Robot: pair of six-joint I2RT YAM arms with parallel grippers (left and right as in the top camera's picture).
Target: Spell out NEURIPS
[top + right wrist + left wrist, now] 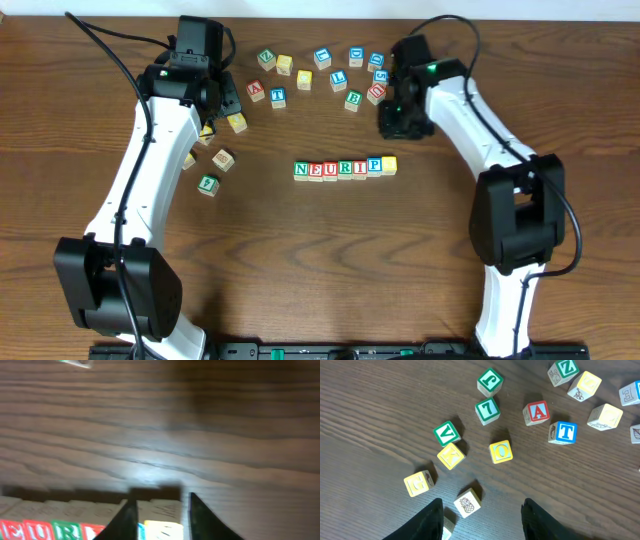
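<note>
The row of cubes (345, 168) lies mid-table and reads N (301, 169), E, U, R, I, P (374, 166), with a plain yellow cube (389, 165) at its right end. My right gripper (393, 128) hovers behind that end, off the cubes. In the blurred right wrist view its fingers (161, 502) stand a little apart, empty, and the yellow cube (162, 530) shows past them beside the blue P. My left gripper (213, 118) is open and empty (482, 507) over loose cubes at the left.
Spare cubes form an arc at the back (323, 58), among them a red A (536, 412) and a blue T (563, 432). A pineapple cube (467, 504) lies by my left fingers. More cubes sit at the left, such as a green F (208, 184).
</note>
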